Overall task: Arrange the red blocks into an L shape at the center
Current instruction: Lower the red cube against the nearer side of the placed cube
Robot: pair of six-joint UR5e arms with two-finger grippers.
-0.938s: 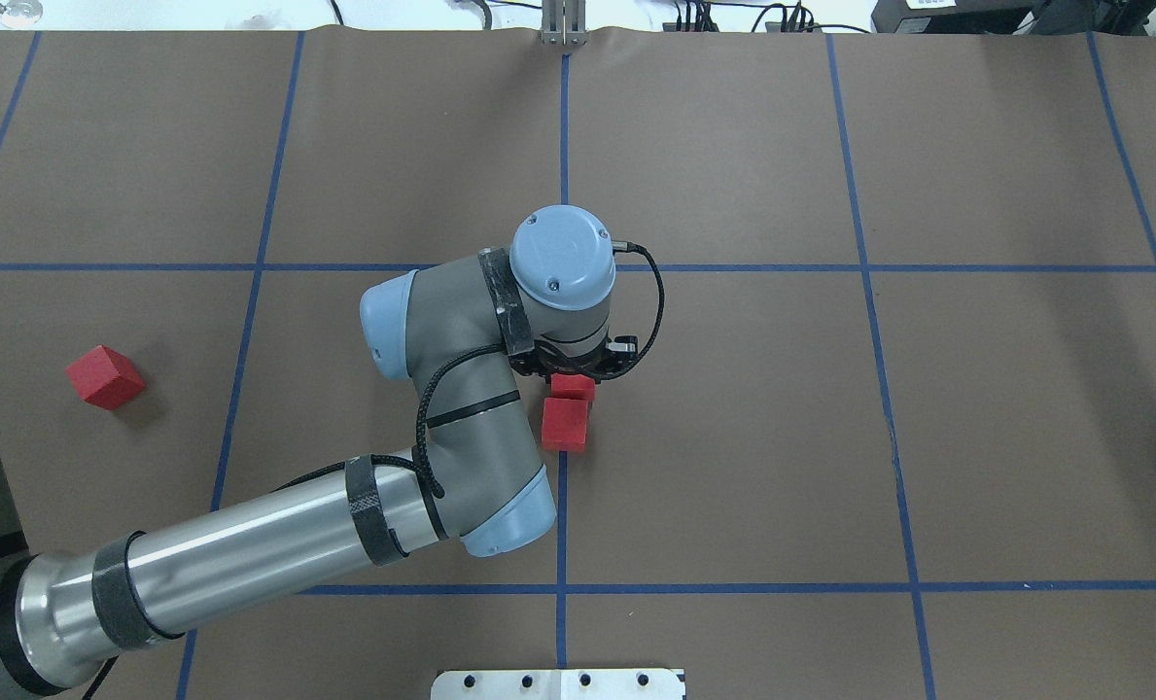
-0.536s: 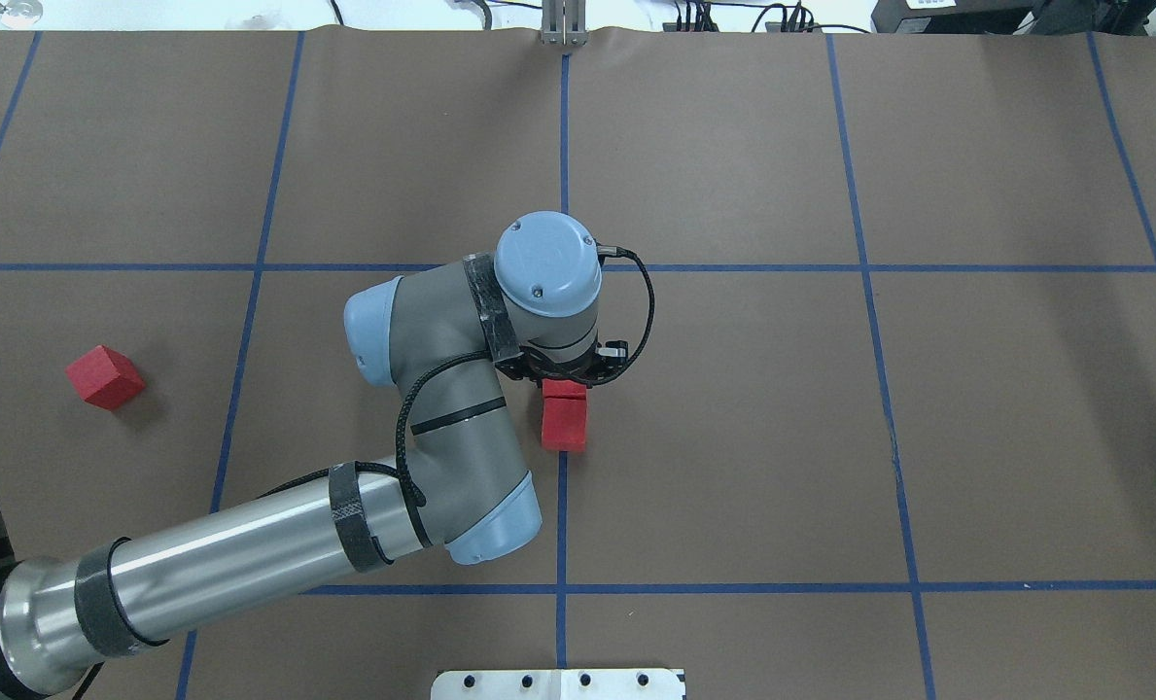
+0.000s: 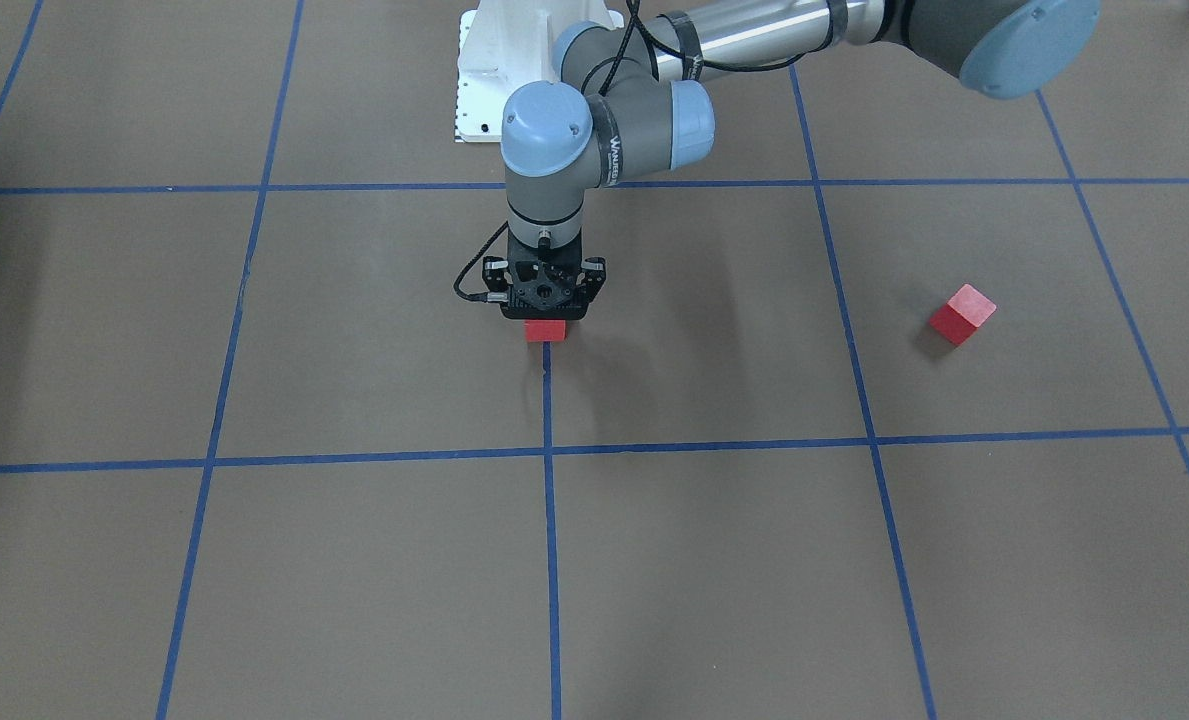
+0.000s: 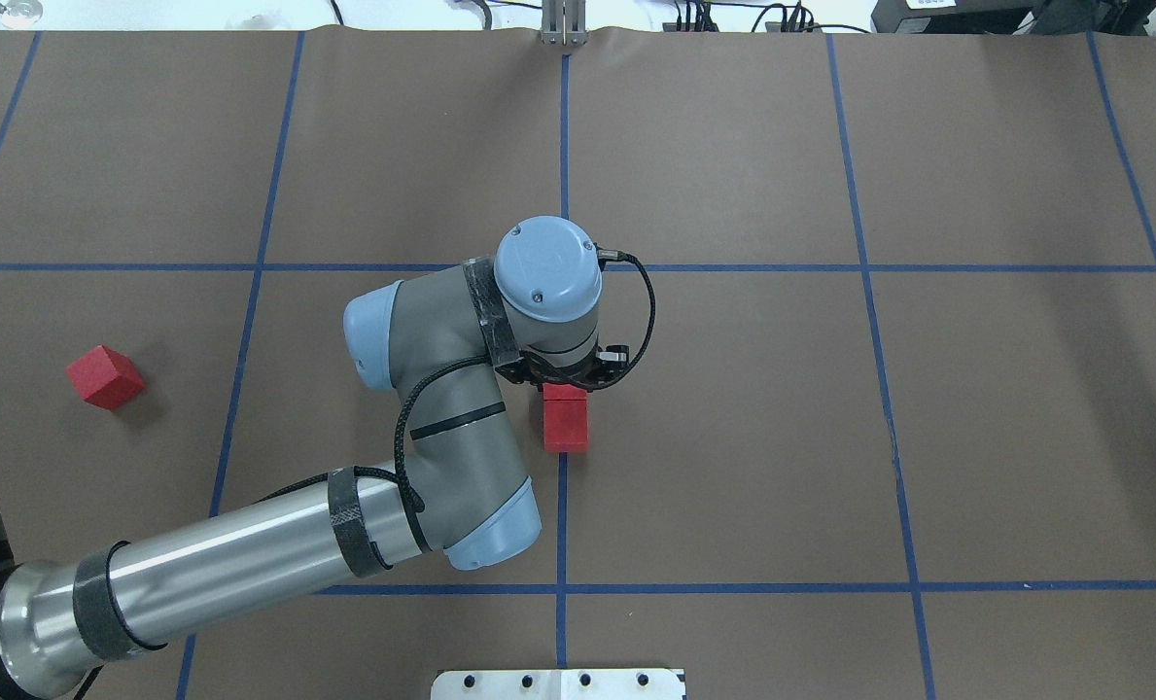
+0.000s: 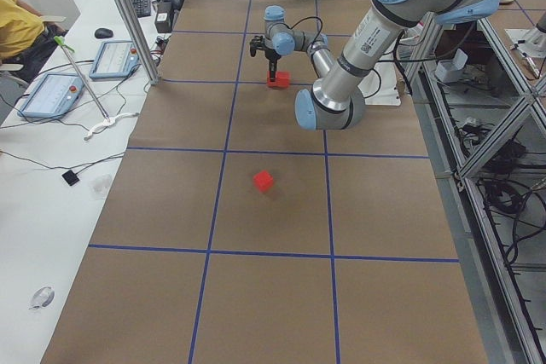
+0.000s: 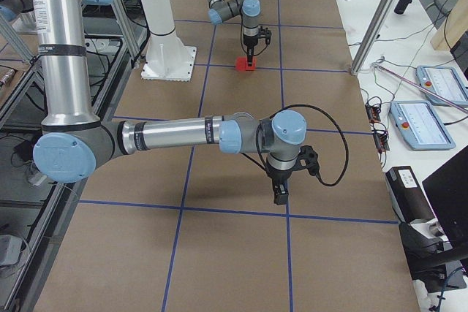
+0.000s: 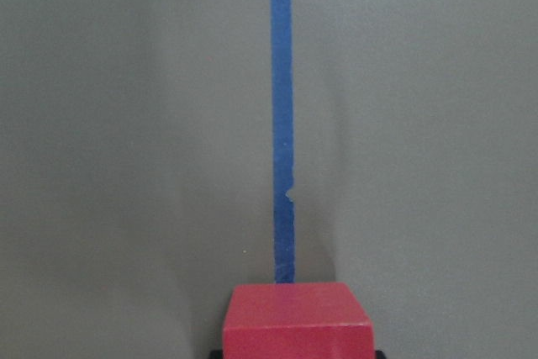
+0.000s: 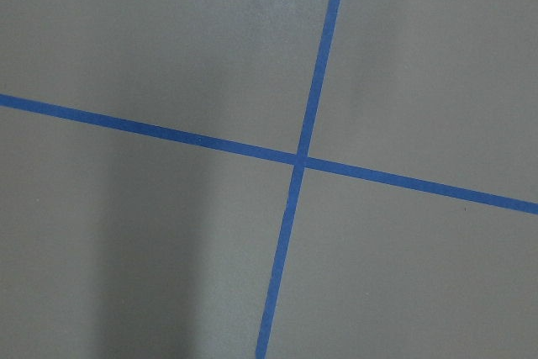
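Shifted slightly toward frame left since the earlier overhead frame, the left end effector (image 3: 544,314) grips a red block (image 3: 544,331). This block touches a second red block (image 4: 565,428) on the central blue line (image 4: 561,525) of the bench (image 4: 733,437). A third red block (image 4: 104,377) lies at far left. Whether the right end effector (image 6: 280,196) is open, I cannot tell.

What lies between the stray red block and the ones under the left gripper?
Front-facing view: only bare table and one blue tape line separate the stray block from the centre blocks.
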